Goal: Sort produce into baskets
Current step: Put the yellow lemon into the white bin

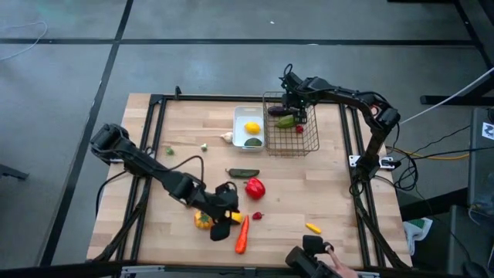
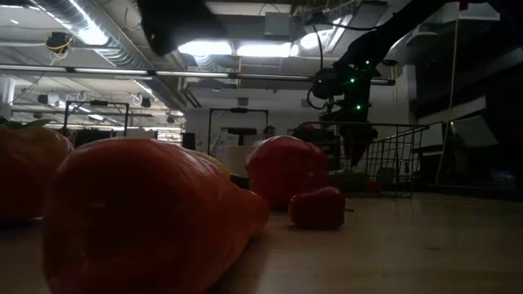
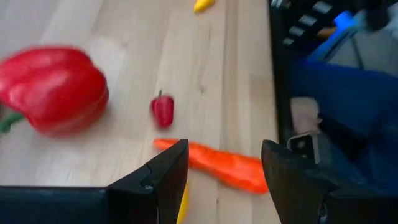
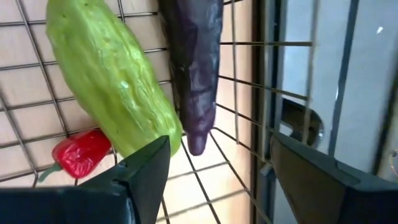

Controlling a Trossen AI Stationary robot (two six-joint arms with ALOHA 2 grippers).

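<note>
My left gripper [image 1: 223,218] [image 3: 224,174] hovers open near the table's front, over the orange carrot [image 1: 241,235] [image 3: 217,165], whose middle shows between the fingers. Around it lie a red pepper [image 1: 255,187] [image 3: 53,87], a small red chilli [image 1: 258,215] [image 3: 163,110] and an orange tomato [image 1: 203,220]. My right gripper [image 1: 294,99] [image 4: 217,180] stands open above the wire basket [image 1: 309,143]. On the basket's mesh floor lie a light green cucumber [image 4: 106,74], a purple eggplant [image 4: 196,68] and a red chilli [image 4: 78,152]. The white tray [image 1: 238,116] holds a yellow lemon [image 1: 252,128].
A dark green cucumber [image 1: 244,172] lies mid-table and a yellow chilli [image 1: 312,228] near the front right. Small pieces [image 1: 226,137] sit left of the tray. A person's hand [image 1: 332,259] with a dark object is at the near edge.
</note>
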